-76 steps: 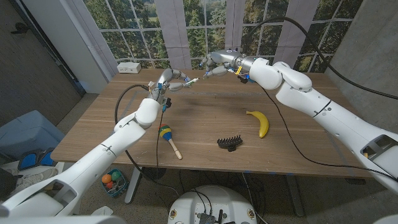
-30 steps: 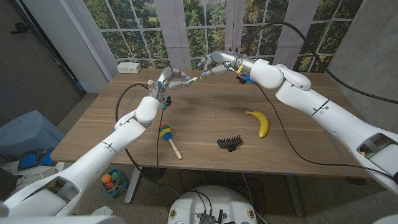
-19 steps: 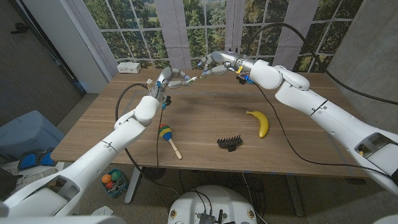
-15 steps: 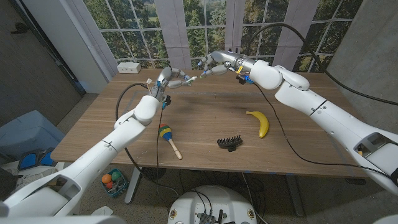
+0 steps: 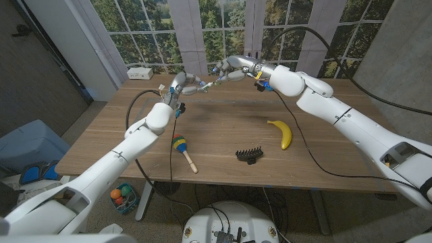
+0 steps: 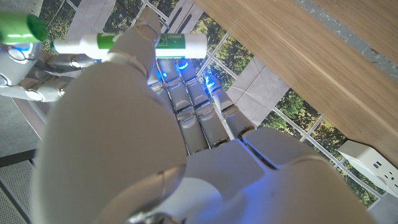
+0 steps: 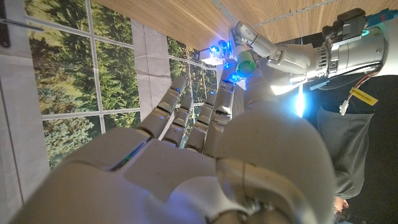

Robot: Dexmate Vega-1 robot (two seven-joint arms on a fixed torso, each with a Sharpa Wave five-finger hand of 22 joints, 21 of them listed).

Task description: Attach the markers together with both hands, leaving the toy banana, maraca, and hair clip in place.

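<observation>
Tall windows with trees behind them were seen beyond the wooden bench (image 5: pixel 223 128), over whose far edge both hands were raised. A white marker with green bands (image 6: pixel 127 43) was pinched in the fingers (image 6: pixel 146 28) of the left hand (image 5: pixel 185 86); a green label on its barrel was noted, but its writing was too small to be read. The marker's green cap (image 7: pixel 244 60) was held at the fingertips of the right hand (image 5: pixel 233 67), the remaining fingers being stretched out alongside. In the head view the marker's tip and the cap were brought close together between the hands; whether they were locked together could not be told. Compared with 2.5 s before, the hands had been brought closer, so that the gap between the marker and its cap was narrowed. A toy banana (image 5: pixel 284 133), a maraca (image 5: pixel 182 148) and a black hair clip (image 5: pixel 248 156) were left where they had lain on the near part of the bench. A bin on the floor (image 5: pixel 122 198) was seen to hold coloured balls.
</observation>
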